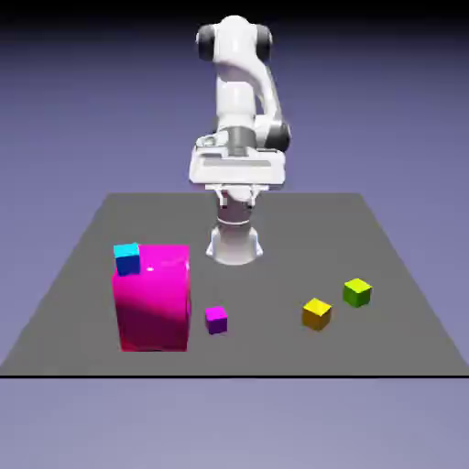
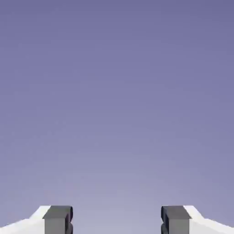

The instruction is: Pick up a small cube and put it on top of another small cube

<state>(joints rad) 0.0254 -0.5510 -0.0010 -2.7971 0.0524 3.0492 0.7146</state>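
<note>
The small yellow cube [image 1: 316, 313] rests on the grey table [image 1: 302, 229] toward the exterior view's right. Just beyond it and further right sits the small lime-green cube [image 1: 357, 292], a short gap apart from it. My gripper [image 1: 235, 188] hangs high above the table's far middle, well away from both cubes. In the hand view the gripper [image 2: 116, 220] is open: two grey fingertips [image 2: 58, 219] stand wide apart at the bottom edge with nothing between them. Only the blue-violet backdrop fills that view, and no cube shows in it.
A big magenta block [image 1: 153, 298] stands at the exterior view's left, with a cyan cube [image 1: 127, 258] at its top far corner. A small purple cube [image 1: 215, 319] lies just right of the block. The robot's base [image 1: 234, 243] rises at the table's far middle.
</note>
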